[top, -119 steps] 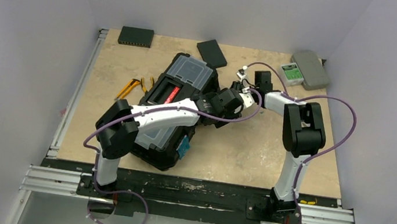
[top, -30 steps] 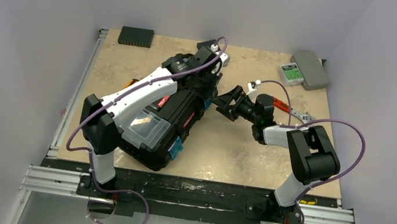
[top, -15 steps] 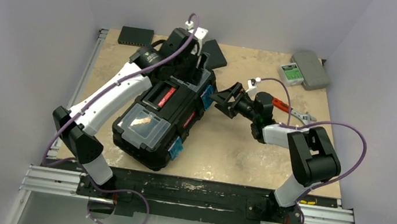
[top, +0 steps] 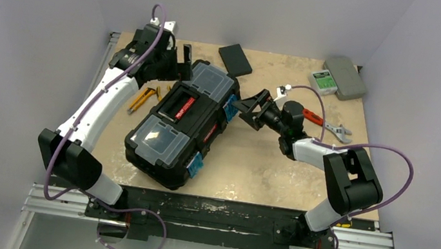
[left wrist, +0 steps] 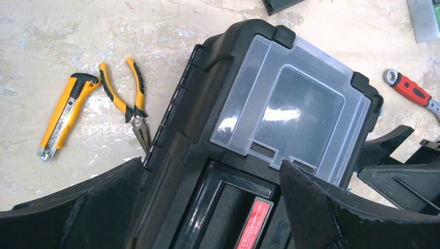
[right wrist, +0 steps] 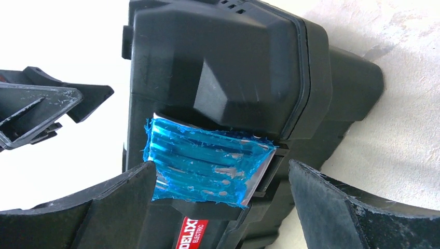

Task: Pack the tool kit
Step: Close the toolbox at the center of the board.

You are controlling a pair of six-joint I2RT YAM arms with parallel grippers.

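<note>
The tool kit's black toolbox [top: 172, 132] lies slantwise mid-table with its lid down, showing two clear lid compartments [left wrist: 290, 111] and a red label [left wrist: 254, 223] on the handle. My left gripper [top: 175, 61] hangs open over the box's far end, its jaws wide above the handle [left wrist: 210, 171], holding nothing. My right gripper [top: 252, 111] is open at the box's right side, with the blue-filmed latch [right wrist: 207, 161] between its spread fingers [right wrist: 220, 171]. Yellow pliers [left wrist: 129, 98] and a yellow knife [left wrist: 65, 116] lie left of the box. A red-handled wrench [top: 325, 124] lies to the right.
A flat grey case [top: 347, 77] with a green-labelled item [top: 323, 80] beside it sits at the back right corner. A thin black rectangular device [top: 235, 59] lies behind the toolbox. Rails run along the table's left and near edges.
My left arm has swung from lying across the toolbox to its far left end, and its gripper has opened wide. The right gripper has stayed by the blue latch.
</note>
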